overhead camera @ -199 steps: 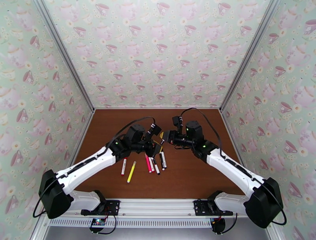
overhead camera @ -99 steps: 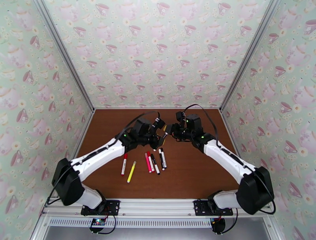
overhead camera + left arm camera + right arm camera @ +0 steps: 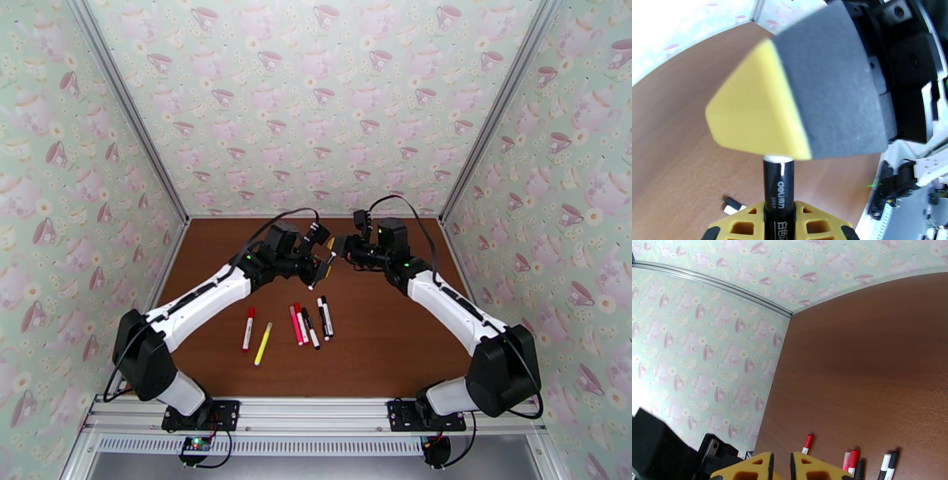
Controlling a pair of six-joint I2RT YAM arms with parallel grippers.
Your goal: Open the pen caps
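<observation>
Brown wood-grain tabletop (image 3: 379, 355), matte, seen also in L wrist view (image 3: 675, 130) & R wrist view (image 3: 877, 358). Walls on 3 sides w/ pale green wallpaper (image 3: 316, 103), pink teacup + teapot print, same in R wrist view (image 3: 703, 342). Aluminium corner posts, L (image 3: 126, 110) & R (image 3: 494, 110), slant up from the back corners. Aluminium rail (image 3: 316, 410) runs along near edge; grey perforated strip (image 3: 316, 447) just below it. Small circuit board (image 3: 197, 444) under rail, L side, LEDs lit.
</observation>
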